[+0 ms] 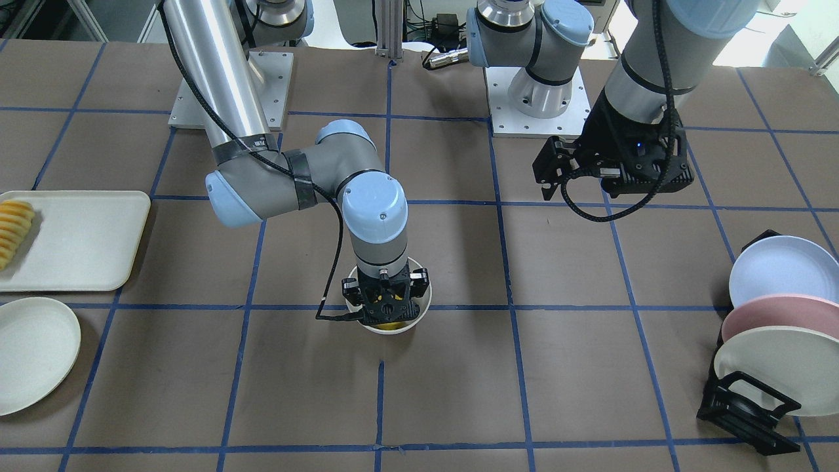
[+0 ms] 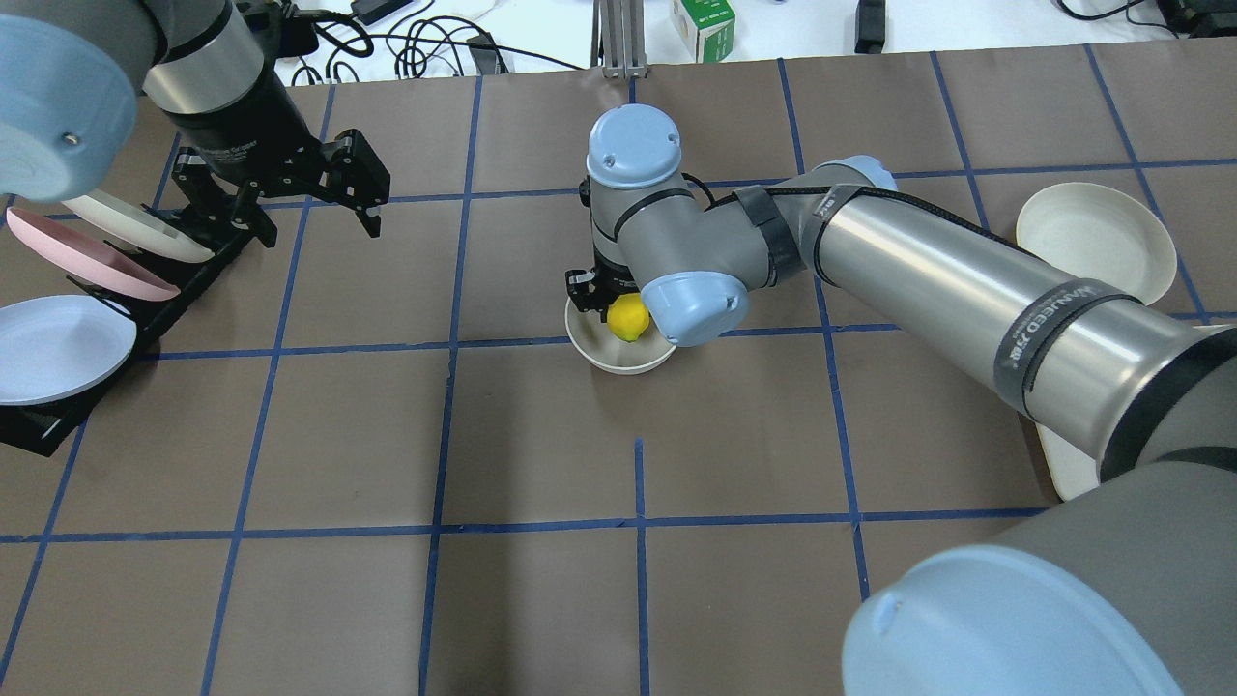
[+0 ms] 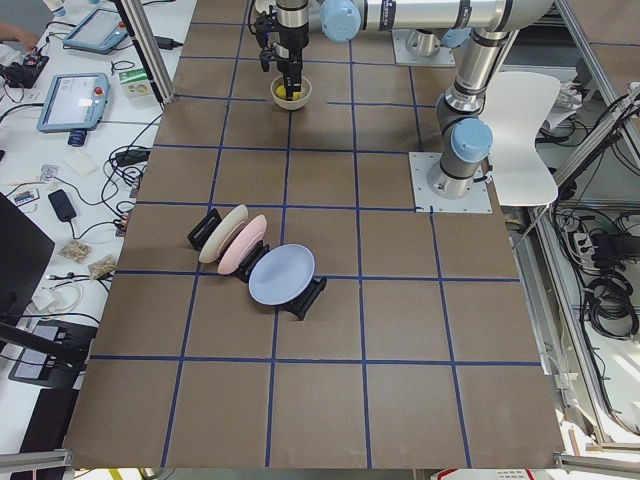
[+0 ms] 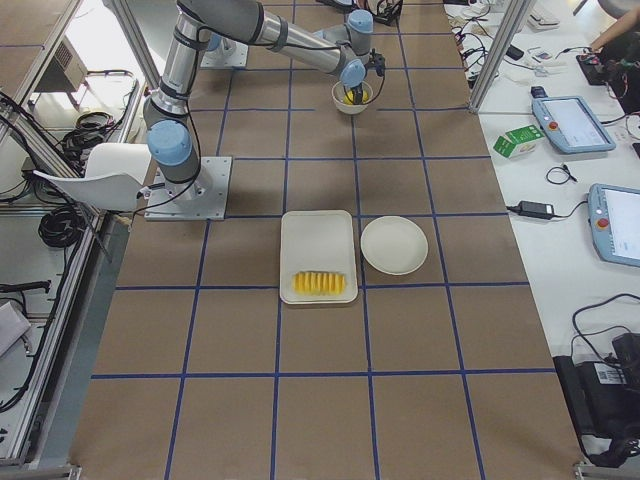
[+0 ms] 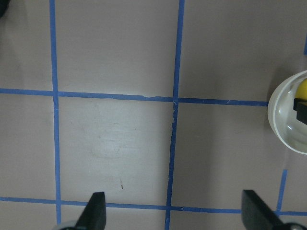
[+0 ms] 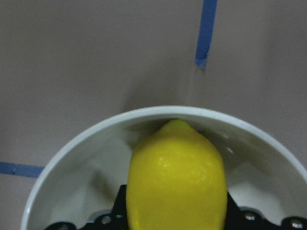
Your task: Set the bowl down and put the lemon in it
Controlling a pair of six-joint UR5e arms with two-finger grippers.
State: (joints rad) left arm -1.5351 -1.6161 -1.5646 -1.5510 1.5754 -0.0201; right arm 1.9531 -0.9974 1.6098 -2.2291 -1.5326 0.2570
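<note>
The brown table (image 2: 541, 599), gridded with blue tape, takes up the whole space. The right arm (image 2: 947, 280) stretches far across it to the middle and bends straight down. The left arm (image 2: 222, 87) hangs in the air on its own side, above bare table and near a black rack (image 1: 741, 410) that holds three plates on edge: blue, pink and cream.

On the right arm's side lies a white tray (image 1: 85, 236) with a ridged bread roll at one end, and just beside it a flat cream plate (image 1: 33, 354).

The bowl (image 2: 618, 360) stands upright near the table's middle, on a tape line. The right gripper (image 1: 387, 307) reaches down inside it, fingers pressed against both sides of the lemon (image 2: 628, 317), which sits within the rim with its tip toward the bowl's wall. I cannot tell whether the lemon touches the bottom.

The left gripper (image 5: 175, 211) holds nothing, its fingers spread wide.
</note>
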